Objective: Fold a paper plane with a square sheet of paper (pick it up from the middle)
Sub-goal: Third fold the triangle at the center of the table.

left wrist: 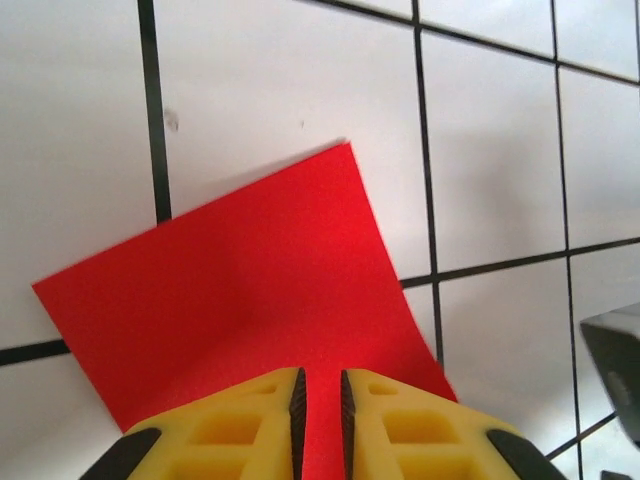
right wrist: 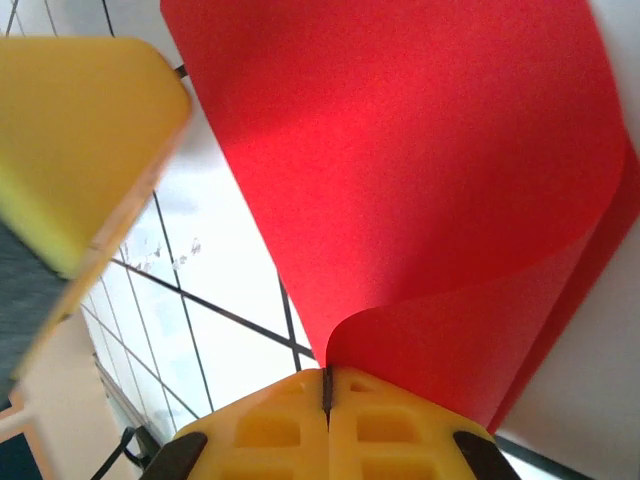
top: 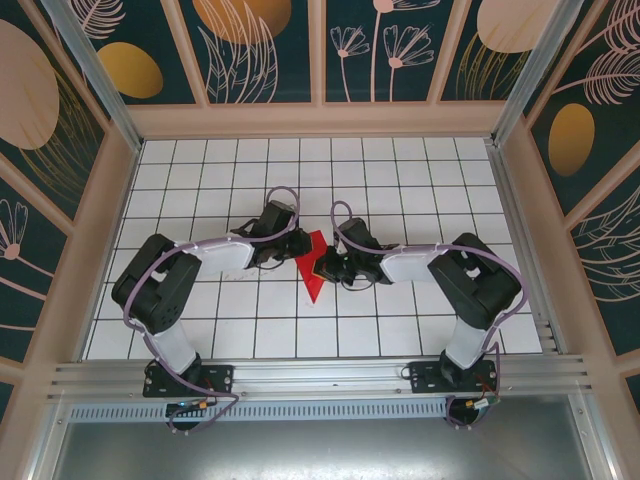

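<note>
The red square sheet of paper [top: 316, 262] lies mid-table between my two grippers, tapering to a point toward the near side. My right gripper [right wrist: 326, 375] is shut on one edge of the sheet [right wrist: 420, 150], and the paper curls up from its jaws in a loose loop. My left gripper [left wrist: 320, 375] sits low over the sheet's [left wrist: 240, 290] other side. Its jaws stand a narrow slit apart, and red paper shows through the gap. The far corner of the sheet lies flat on the tiles. No paper plane is in view.
The white grid-tiled table [top: 400, 180] is walled in by patterned panels [top: 320, 50] at the back and sides. A metal rail [top: 320, 375] runs along the near edge by the arm bases. The left gripper's yellow finger [right wrist: 80, 150] is close at the upper left of the right wrist view.
</note>
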`<state>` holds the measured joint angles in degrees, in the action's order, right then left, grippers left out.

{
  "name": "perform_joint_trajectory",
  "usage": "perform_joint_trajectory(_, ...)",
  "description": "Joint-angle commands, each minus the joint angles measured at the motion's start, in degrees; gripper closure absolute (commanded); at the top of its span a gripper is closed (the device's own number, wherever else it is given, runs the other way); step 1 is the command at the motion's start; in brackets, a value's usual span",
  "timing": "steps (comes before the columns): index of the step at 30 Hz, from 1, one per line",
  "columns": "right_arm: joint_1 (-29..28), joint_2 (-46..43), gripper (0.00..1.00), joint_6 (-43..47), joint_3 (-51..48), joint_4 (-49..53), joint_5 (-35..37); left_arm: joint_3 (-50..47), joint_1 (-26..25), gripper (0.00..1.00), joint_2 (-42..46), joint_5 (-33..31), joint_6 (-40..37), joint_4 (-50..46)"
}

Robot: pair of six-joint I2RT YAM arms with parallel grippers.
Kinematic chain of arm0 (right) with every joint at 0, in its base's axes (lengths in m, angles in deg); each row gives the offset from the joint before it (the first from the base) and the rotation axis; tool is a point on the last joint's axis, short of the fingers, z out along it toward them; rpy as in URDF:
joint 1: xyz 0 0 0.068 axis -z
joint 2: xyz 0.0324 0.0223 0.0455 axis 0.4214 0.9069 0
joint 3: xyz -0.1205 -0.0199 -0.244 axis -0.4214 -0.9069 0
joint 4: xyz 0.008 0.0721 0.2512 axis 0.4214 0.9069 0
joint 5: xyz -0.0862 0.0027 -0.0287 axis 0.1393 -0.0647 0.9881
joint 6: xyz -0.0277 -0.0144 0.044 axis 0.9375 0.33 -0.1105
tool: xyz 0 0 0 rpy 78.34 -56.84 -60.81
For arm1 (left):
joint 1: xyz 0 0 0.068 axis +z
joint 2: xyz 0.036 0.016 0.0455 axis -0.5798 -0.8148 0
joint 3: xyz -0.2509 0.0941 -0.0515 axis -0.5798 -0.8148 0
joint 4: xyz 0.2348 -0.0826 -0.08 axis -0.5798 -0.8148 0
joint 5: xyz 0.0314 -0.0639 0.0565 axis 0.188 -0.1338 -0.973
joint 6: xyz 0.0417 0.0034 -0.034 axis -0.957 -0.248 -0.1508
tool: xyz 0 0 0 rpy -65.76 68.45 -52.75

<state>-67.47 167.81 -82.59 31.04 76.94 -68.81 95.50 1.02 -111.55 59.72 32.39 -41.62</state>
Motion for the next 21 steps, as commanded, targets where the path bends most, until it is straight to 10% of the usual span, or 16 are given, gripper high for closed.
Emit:
perform_joint_trajectory(1, -0.41, 0.39, 1.00, -1.15, 1.11, -1.24, 2.49, 0.27, 0.30, 0.81, -0.44, -2.51, -0.29, -2.65)
perform_joint_trajectory(21, -0.43, 2.59, 1.00, -2.95, 0.92, -3.85, 2.61, -1.51, 0.27, 0.90, -4.62, -2.08, 0.48, -2.81)
